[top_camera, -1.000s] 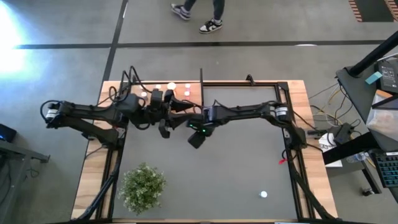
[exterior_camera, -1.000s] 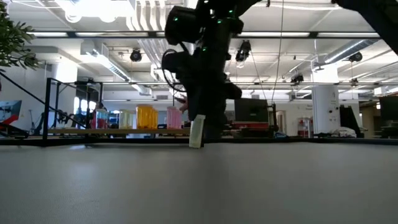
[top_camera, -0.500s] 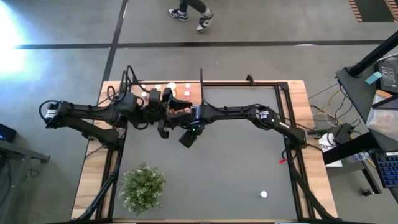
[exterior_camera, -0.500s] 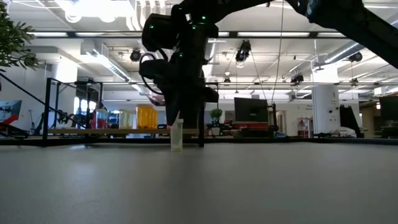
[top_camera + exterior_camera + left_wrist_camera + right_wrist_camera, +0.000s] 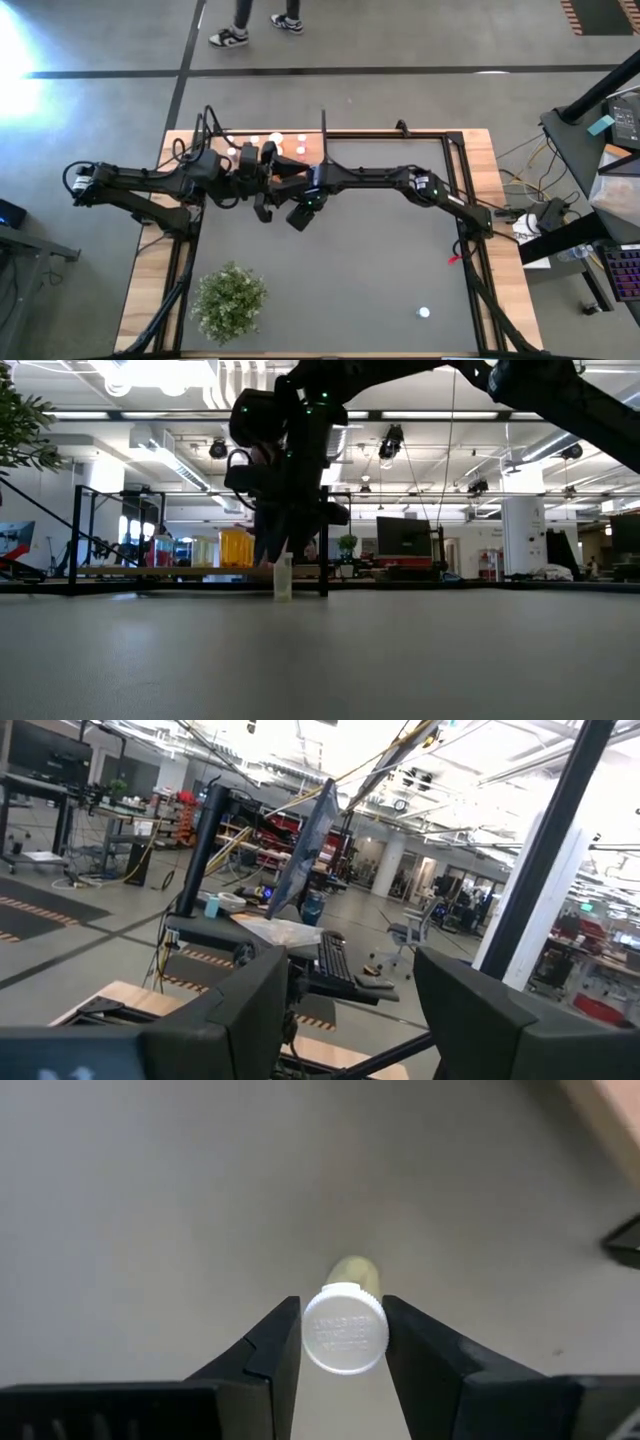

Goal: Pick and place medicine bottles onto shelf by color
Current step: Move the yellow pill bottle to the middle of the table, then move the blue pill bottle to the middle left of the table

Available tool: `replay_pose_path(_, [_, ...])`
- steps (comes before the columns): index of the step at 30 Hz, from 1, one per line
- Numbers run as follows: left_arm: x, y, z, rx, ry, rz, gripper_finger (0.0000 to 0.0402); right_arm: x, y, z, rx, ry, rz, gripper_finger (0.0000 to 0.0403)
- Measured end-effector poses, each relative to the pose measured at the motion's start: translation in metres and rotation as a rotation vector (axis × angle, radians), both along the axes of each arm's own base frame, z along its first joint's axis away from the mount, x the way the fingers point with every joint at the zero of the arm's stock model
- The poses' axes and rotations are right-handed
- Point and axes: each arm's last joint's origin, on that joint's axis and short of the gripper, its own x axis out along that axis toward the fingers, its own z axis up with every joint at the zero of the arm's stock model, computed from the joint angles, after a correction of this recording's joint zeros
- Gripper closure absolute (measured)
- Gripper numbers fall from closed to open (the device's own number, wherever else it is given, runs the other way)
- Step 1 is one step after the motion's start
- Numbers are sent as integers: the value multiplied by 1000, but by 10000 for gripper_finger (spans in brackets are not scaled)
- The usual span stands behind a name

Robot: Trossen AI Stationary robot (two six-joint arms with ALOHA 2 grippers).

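My right gripper (image 5: 300, 214) is shut on a small pale yellowish medicine bottle (image 5: 283, 580) with a white cap, left of the table's middle and just in front of the shelf (image 5: 262, 148). The shelf is a light-wood board at the far left with black rods. On it stand white-capped bottles (image 5: 276, 138), orange (image 5: 236, 548), pink and pale in the low view. Another white-capped bottle (image 5: 424, 312) stands at the table's near right. My left gripper (image 5: 350, 1020) hovers open and empty beside the right one, in front of the shelf (image 5: 266, 192). My right gripper pinches the bottle's white cap (image 5: 344, 1330) by its two sides between both fingers (image 5: 268, 1352). The fingers come steeply from above. The bottle hangs nearly upright below them, its base (image 5: 283, 598) close to the tabletop; whether it touches the table I cannot tell.
A green bushy plant (image 5: 230, 298) stands at the near left. A small red thing (image 5: 452, 258) lies by the right frame rail. Black frame rods edge the table. Bare grey tabletop (image 5: 380, 270) spreads across the middle and right. A person walks on the floor beyond the far edge.
My right gripper has carried the pale bottle toward the table's left edge and a little toward the far edge, closer to the shelf. The bottle, tilted a second ago, now hangs nearly upright. The person beyond the table has walked to the left.
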Motion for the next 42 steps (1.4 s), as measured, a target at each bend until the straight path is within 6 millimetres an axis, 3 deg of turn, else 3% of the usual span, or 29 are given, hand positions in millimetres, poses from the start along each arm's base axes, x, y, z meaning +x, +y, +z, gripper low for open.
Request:
replay_pose_path(16, [0,2,0,-3,1,19,198,-1,-8,0,-35,4,1,262])
replay_pose_path(28, [0,2,0,-3,1,19,198,-2,-9,3,-47,4,14,192])
replay_pose_path(37, [0,2,0,-3,1,19,198,-18,-7,44,-51,-18,5,172])
replay_pose_path(42, [0,2,0,-4,1,18,198,-35,6,62,-60,50,82,172])
